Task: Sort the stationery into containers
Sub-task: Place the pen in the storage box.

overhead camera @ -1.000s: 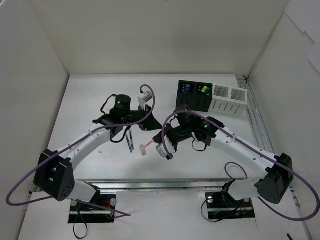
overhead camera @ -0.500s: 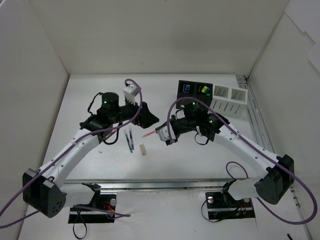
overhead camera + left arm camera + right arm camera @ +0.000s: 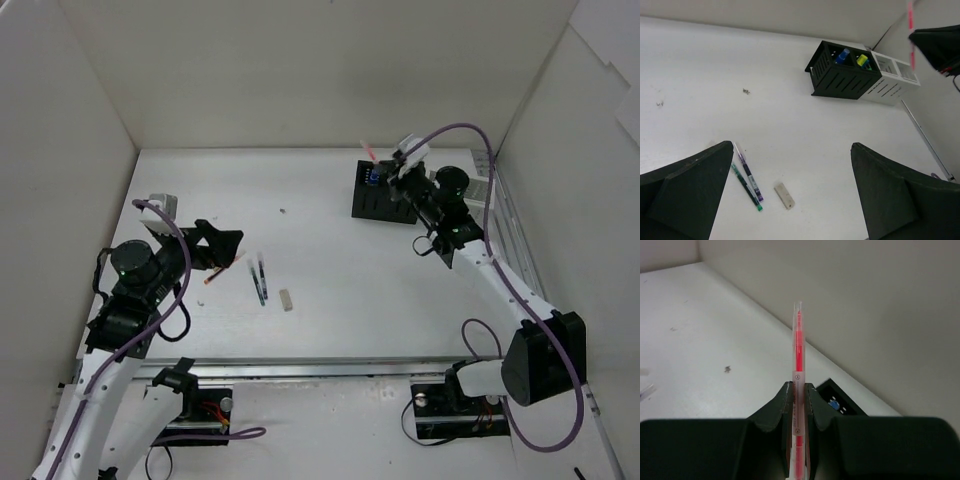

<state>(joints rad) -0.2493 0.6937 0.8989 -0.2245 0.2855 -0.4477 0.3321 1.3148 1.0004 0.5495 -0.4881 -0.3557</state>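
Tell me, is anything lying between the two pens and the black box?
Nothing, just bare table between the two pens and the black box; the left wrist view shows it.

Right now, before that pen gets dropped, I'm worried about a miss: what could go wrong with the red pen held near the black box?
1. The right tool pinches the thin red pen across a narrow strip, with a long stretch sticking out past the jaws; it could swivel or slip.
2. The black box already holds a blue-capped bottle and a yellow highlighter; the pen might snag on them or the rim and land outside.
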